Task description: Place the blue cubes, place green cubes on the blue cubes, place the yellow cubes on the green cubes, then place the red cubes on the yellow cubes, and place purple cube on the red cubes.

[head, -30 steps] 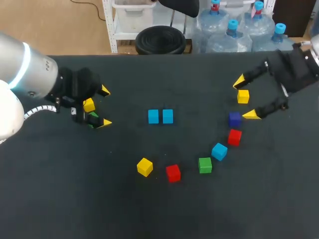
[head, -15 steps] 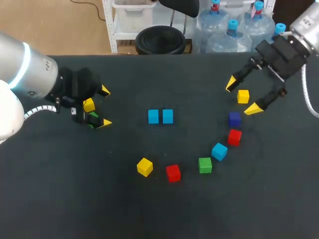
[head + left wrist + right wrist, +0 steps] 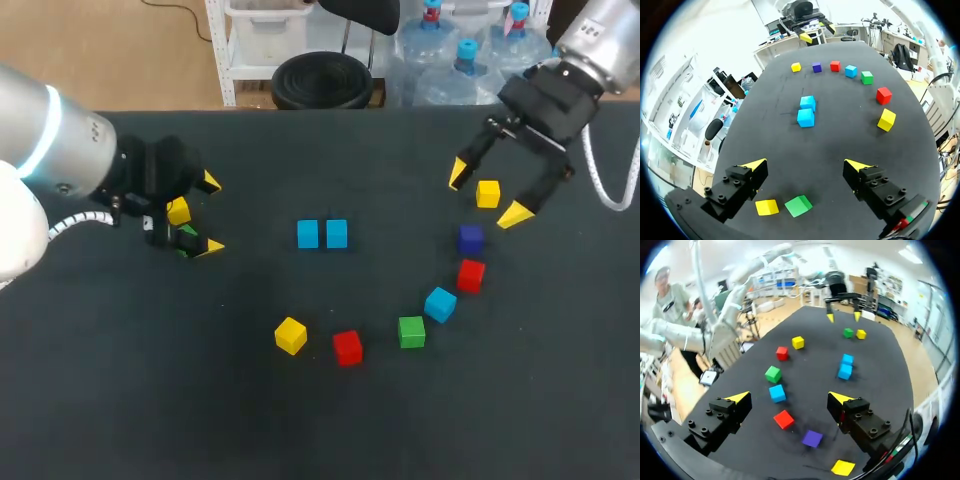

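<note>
In the head view, the blue pair (image 3: 322,234) is set side by side with a small gap at the middle of the bench (image 3: 150,400), evidently as the base of the stack. The left hand (image 3: 211,214) is held wide open and empty at the left. A yellow cube (image 3: 178,210) and a green cube (image 3: 187,234) lie between its fingers. The right hand (image 3: 487,193) is spread wide with nothing gripped, straddling a second yellow cube (image 3: 488,194). It is well above cube height. From there an arc of loose cubes runs round: the purple cube (image 3: 471,238), a red cube (image 3: 470,274), a third blue cube (image 3: 439,304) and beyond.

In the left wrist view, the green cube (image 3: 798,205) and yellow cube (image 3: 767,206) are seen just beside each other under the open left hand (image 3: 806,167). The blue pair (image 3: 806,110) lies well ahead. Green is judged the layer due next.

In the right wrist view, the open right hand (image 3: 787,399) has the red cube (image 3: 784,418) and purple cube (image 3: 812,438) beneath it, untouched.
</note>
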